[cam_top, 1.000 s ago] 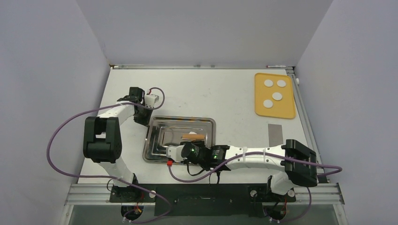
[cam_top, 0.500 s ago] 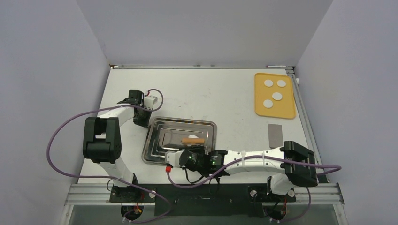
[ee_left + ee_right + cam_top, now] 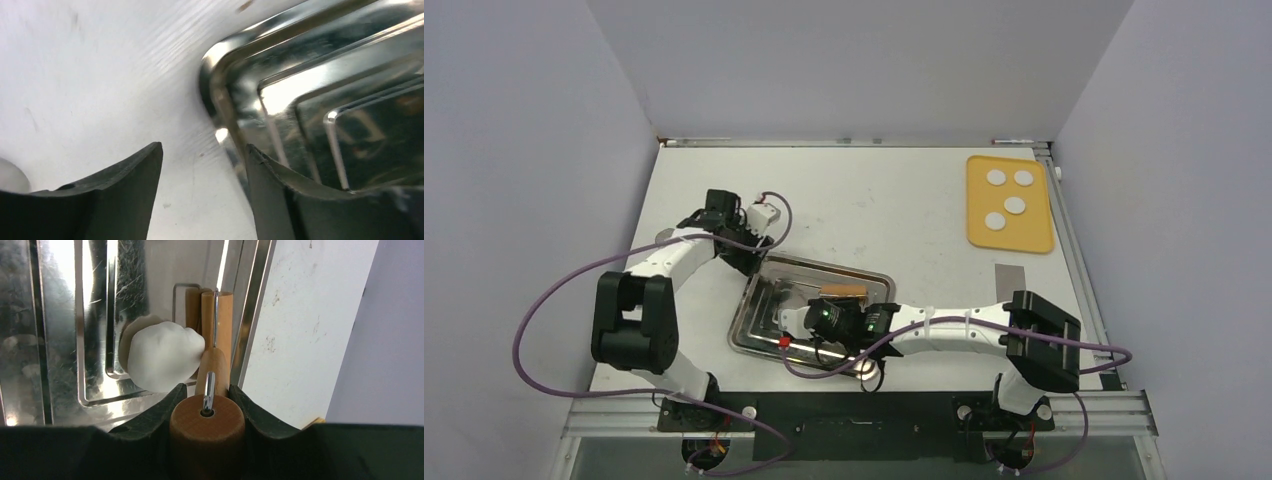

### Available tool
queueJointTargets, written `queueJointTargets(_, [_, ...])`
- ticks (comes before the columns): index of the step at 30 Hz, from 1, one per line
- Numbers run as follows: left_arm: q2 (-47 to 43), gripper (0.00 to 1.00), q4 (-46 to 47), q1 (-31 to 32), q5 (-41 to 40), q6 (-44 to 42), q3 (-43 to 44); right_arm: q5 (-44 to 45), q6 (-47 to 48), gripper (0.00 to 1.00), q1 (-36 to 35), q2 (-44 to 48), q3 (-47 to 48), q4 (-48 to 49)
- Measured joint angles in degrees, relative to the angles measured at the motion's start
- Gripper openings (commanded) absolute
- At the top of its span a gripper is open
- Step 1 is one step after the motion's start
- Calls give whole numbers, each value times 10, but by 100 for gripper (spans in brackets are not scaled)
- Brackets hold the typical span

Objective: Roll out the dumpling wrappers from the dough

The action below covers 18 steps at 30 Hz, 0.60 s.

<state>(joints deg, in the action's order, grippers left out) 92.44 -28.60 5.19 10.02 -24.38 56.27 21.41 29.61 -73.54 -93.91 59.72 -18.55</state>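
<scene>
Overhead, the right arm hides the dough lying in the tray.

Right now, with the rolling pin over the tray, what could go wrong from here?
The left claw stands open at the corner of the tray, gripping nothing, so the tray may slide once the rolling pin pushes. The right claw holds that pin by one end only; it may tilt and press unevenly. The dough lump sits beside the pin, close to the tray's wall, so the pin could catch the rim instead of flattening it.
</scene>
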Motion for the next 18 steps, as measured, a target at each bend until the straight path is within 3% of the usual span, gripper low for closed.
queueJointTargets(3, [-25, 64, -3, 73, 4, -79, 20, 0, 9, 8, -4, 0, -2, -7])
queueJointTargets(7, [7, 70, 0, 141, 19, -165, 65, -2, 13, 8, -5, 0, -3, -6])
queueJointTargets(18, [119, 72, -14, 181, 39, -335, 108, 4, 10, 8, -5, 0, 3, -5])
